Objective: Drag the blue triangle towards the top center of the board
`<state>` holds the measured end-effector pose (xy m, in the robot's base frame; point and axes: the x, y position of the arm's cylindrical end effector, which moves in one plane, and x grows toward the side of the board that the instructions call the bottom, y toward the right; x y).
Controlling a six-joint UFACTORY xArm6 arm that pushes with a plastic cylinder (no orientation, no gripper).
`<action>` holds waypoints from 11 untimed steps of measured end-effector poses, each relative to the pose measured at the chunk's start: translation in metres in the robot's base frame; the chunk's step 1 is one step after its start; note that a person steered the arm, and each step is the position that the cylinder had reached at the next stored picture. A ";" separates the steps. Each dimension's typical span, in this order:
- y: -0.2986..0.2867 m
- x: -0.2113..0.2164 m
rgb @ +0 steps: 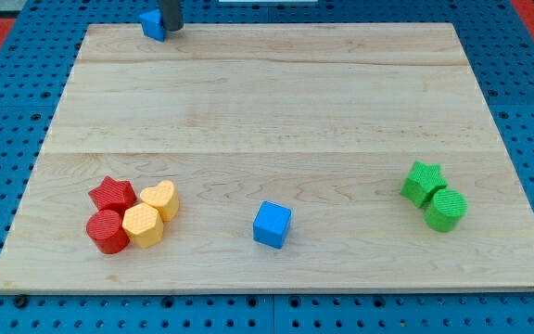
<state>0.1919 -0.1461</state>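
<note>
The blue triangle (152,24) lies at the board's top edge, left of centre, partly hidden by the rod. My tip (171,29) is right against the triangle's right side at the top edge. A blue cube (272,224) sits near the bottom centre of the wooden board (267,102).
A red star (112,194), a red cylinder (107,231), a yellow heart (161,199) and a yellow hexagon block (143,224) cluster at the bottom left. A green star (423,182) and a green cylinder (446,210) sit at the right. Blue pegboard (7,111) surrounds the board.
</note>
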 end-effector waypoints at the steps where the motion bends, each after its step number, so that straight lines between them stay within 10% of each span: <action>1: -0.010 0.003; 3: -0.097 0.102; 7: -0.158 0.000; 11: 0.018 0.033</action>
